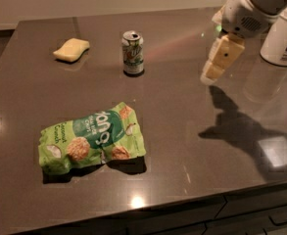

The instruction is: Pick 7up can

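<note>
The 7up can [132, 53] stands upright on the dark countertop [182, 126], toward the back middle, with a white and green body and a silver top. My gripper [212, 73] hangs above the counter to the right of the can, well apart from it, its cream-coloured fingers pointing down and left. It holds nothing that I can see.
A large green snack bag [91, 138] lies flat at the front left. A yellow sponge [71, 49] sits at the back left. A white container [285, 35] stands at the back right behind the arm. The counter's front edge runs along the bottom.
</note>
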`<action>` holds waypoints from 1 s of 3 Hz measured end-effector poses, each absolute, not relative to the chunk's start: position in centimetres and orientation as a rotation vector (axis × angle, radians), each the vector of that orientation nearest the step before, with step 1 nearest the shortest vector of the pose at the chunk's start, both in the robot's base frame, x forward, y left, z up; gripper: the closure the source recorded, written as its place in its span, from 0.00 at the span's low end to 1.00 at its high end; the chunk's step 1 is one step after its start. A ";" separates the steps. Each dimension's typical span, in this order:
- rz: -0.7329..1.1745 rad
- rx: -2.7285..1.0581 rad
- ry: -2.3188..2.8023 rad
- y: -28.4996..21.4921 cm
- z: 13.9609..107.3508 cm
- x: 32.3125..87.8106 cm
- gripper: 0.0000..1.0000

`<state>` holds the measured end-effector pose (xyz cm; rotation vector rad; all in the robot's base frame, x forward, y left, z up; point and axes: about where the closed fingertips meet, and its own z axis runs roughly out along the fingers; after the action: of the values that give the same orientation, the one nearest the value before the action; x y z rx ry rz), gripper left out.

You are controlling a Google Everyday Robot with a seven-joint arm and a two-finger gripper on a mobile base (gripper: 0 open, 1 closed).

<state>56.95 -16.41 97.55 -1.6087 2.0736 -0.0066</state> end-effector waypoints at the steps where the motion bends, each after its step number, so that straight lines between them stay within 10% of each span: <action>1: 0.052 -1.515 2.067 -13.2 96.4 61.9 0.00; 3: 0.110 -1.376 2.112 -8.2 93.5 67.6 0.00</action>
<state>67.60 -8.20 93.51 -1.3762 2.1119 0.1104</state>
